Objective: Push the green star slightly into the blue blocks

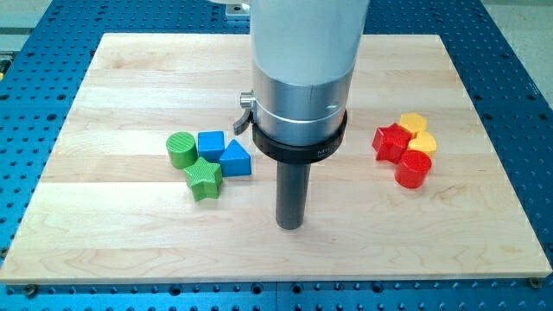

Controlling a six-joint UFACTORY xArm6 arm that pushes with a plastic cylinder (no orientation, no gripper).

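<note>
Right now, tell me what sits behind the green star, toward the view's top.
Behind the green star sit the green cylinder, blue cube and blue triangle, all close against it. My tip stands apart to its right. The arm's body hides the board further up.

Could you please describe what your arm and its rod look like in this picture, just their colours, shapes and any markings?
My arm is a wide, pale grey cylinder that ends in a brushed metal collar. A black ring sits under it, with faint lettering too small to read. A small metal lever sticks out on the view's left. Below hangs a straight dark grey rod, round in section, ending in my tip.
</note>
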